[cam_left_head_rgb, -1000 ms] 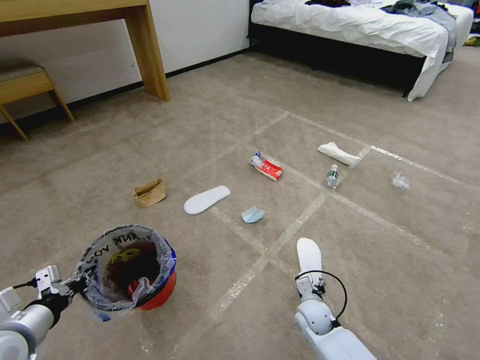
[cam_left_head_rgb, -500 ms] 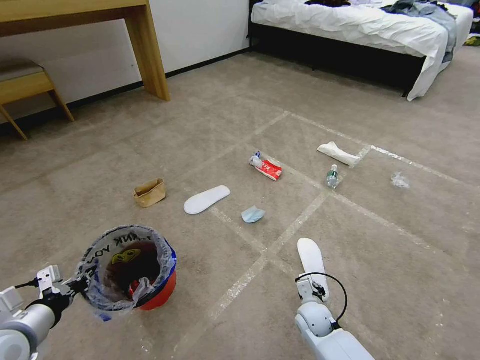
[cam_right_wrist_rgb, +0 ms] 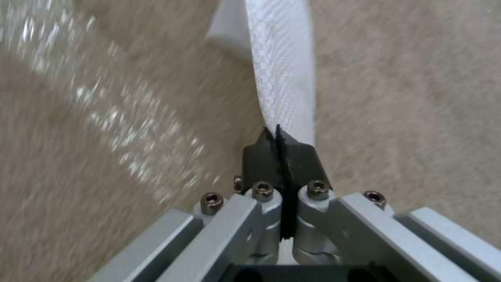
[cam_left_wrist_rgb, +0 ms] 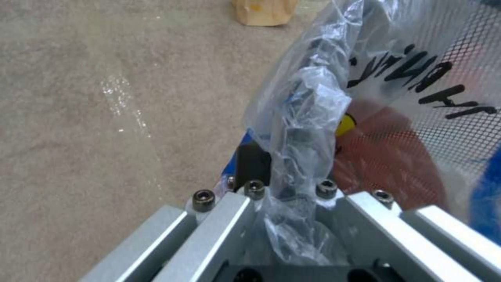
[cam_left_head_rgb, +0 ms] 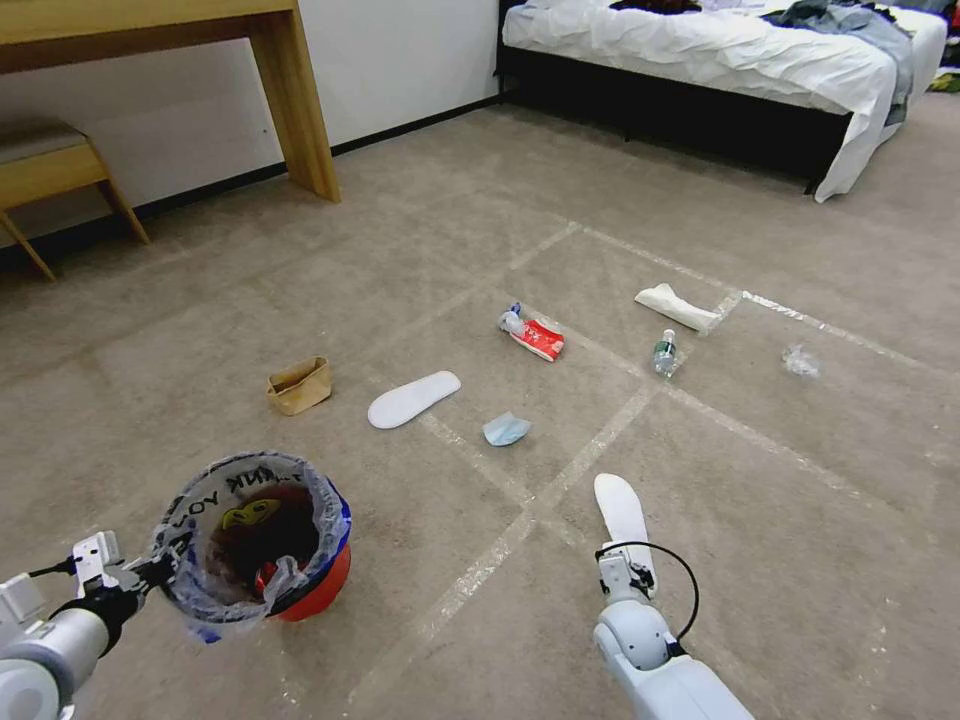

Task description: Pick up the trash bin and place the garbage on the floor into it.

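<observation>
Holding the trash bin (cam_left_head_rgb: 262, 540) at lower left by its bagged rim, the left gripper (cam_left_head_rgb: 150, 572) pinches it, while at lower centre the right gripper (cam_right_wrist_rgb: 282, 150) is pressed together on the near slipper (cam_left_head_rgb: 620, 512)'s heel. Judging from this, lift the slipper clear of the floor (cam_left_head_rgb: 450, 250), carry it over the bin's mouth and let go there, bin level; farther up lie the mask (cam_left_head_rgb: 505, 429), second slipper (cam_left_head_rgb: 413, 399) and bottle (cam_left_head_rgb: 665, 352).

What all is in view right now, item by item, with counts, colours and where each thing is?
trash bin: one, red, clear-lined, held at its rim, near left.
slippers: two, white; one mid-floor, one pinched at its near end.
paper bag: one, brown, beyond the bin.
mask: one, blue, centre.
wrapper: one, red and white, beyond the mask.
bottle: one, clear, right.
white paper wad: one, beyond the bottle.
clear wrap: one, far right.
bed: one, white, far right.
desk: one, wooden, far left.
left gripper: fingers shut on bin rim.
right gripper: fingers shut on slipper.
</observation>
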You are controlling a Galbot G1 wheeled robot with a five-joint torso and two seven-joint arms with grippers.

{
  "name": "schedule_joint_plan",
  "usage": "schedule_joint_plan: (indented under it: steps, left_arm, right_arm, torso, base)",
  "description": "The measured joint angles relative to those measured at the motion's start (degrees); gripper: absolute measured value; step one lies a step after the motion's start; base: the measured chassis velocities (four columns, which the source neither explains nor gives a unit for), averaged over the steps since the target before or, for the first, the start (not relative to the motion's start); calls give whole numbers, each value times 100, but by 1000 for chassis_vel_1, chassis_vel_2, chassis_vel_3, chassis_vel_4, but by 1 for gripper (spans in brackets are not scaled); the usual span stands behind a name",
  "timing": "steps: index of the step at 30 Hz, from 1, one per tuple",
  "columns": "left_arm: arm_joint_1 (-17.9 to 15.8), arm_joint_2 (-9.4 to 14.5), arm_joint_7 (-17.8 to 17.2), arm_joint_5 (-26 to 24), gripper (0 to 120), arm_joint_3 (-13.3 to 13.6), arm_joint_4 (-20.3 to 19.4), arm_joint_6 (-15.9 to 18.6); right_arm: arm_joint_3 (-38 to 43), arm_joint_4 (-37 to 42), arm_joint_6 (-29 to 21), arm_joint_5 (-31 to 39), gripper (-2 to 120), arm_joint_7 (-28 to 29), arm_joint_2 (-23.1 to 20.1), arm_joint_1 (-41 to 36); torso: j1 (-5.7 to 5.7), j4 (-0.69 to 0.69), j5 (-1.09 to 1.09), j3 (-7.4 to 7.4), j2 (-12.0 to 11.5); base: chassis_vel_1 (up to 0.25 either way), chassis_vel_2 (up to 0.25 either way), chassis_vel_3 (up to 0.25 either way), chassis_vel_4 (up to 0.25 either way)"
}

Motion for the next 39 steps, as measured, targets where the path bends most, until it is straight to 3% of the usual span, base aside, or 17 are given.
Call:
schedule_joint_plan:
  steps: [6, 9, 15, 17, 23, 25, 27, 39]
  left_arm:
    - [-30, 37, -102, -140, 1, 49, -144, 71]
    - [-47, 58, -222, -339, 1, 132, -277, 136]
    - [-47, 88, -272, -427, 1, 209, -380, 181]
    - [-33, 154, -320, -519, 1, 248, -481, 226]
    - [23, 264, -345, -555, 1, 264, -567, 230]
    - [66, 321, -358, -585, 1, 270, -654, 237]
    - [68, 350, -372, -594, 1, 291, -676, 237]
    - [-25, 437, -442, -642, 1, 386, -671, 238]
  right_arm:
    - [193, 684, 446, 489, 0, -115, -239, -59]
    - [241, 1459, 823, 1196, 0, -391, -455, 28]
    - [165, 2163, 1173, 1587, 0, -729, -737, 205]
    - [-108, 2787, 1661, 1945, 0, -1175, -1080, 474]
    - [-513, 3233, 2234, 2365, 0, -1671, -1363, 847]
    - [-981, 3522, 2823, 2942, 0, -2126, -1540, 1310]
    - [-1211, 3679, 3004, 3286, 0, -2326, -1624, 1553]
    - [-2514, 4026, 3309, 4660, 0, -2782, -1669, 2904]
  torso:
    - [0, 0, 0, 0, 0]
    - [0, -1, 1, 0, 0]
    - [0, 0, -1, 0, 0]
    - [0, 0, -1, 0, 0]
    - [0, 0, 0, 0, 0]
    - [0, 0, 0, 0, 0]
    - [0, 0, 0, 0, 0]
    - [0, 0, -1, 0, 0]
  base:
    - [0, 0, 0, 0]
    - [0, 0, 0, 0]
    - [0, 0, 0, 0]
    - [0, 0, 0, 0]
    - [0, 0, 0, 0]
    - [0, 0, 0, 0]
    - [0, 0, 0, 0]
    - [0, 0, 0, 0]
